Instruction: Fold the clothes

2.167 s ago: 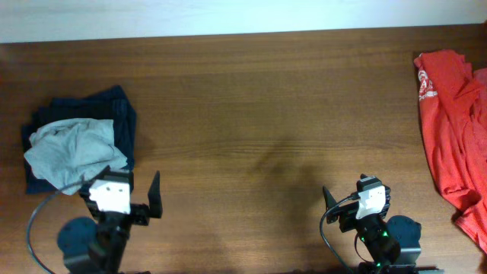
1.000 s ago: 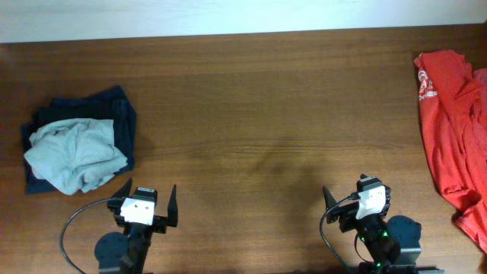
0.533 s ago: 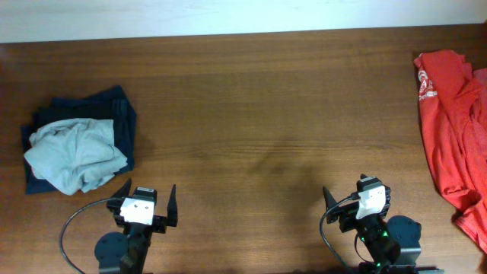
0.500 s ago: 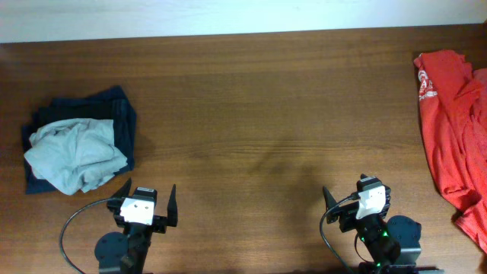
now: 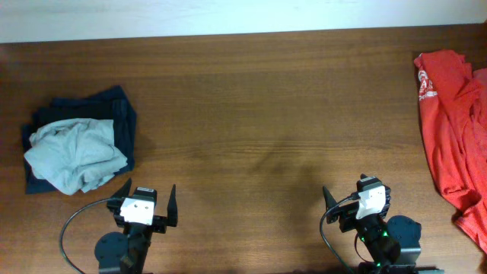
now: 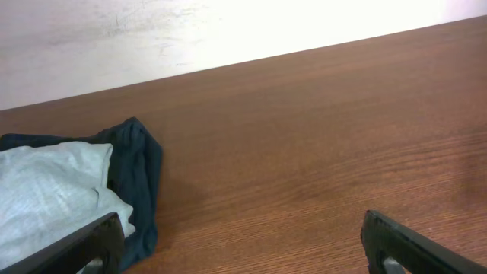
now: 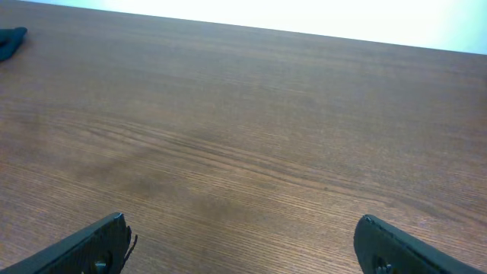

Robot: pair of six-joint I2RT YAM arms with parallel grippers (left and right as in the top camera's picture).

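The clothes lie in two places. A crumpled pale grey-blue T-shirt rests on a dark navy garment at the table's left. A red shirt with white print is spread at the right edge, partly out of frame. My left gripper stands open near the front edge, just right of the pile and apart from it. In the left wrist view the T-shirt and navy cloth sit ahead to the left of the gripper. My right gripper is open over bare wood.
The brown wooden table stretches between the pile and the red shirt. A pale wall runs along the far edge. Both arm bases sit at the front edge. A tip of navy cloth shows far left in the right wrist view.
The left gripper has come down near the front edge, slightly rightwards, and has held still for the last second. The right arm has not moved.
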